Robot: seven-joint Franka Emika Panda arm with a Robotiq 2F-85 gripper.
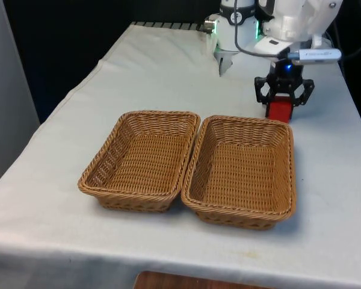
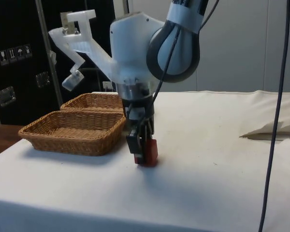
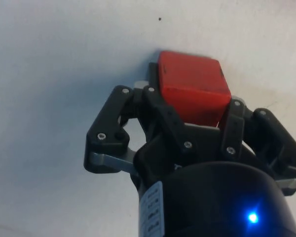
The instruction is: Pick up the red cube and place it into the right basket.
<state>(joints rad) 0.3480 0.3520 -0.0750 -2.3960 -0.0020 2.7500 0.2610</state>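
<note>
The red cube [image 1: 280,111] rests on the white cloth just behind the far rim of the right basket [image 1: 292,174], a brown wicker tray. My black gripper [image 1: 280,106] points straight down over the cube, shut on it with a finger on each side. From the side, the cube [image 2: 151,151] touches the table with the gripper [image 2: 144,153] around it, a short way from the nearer basket [image 2: 67,141]. In the wrist view the cube [image 3: 192,86] sits between the fingertips [image 3: 153,98].
A matching left basket [image 1: 96,171] stands rim to rim with the right one. Both baskets hold nothing. The cloth's edge on the front view's right [image 1: 355,132] runs close to the cube. A fold of cloth [image 2: 273,130] lies beyond the arm in the side view.
</note>
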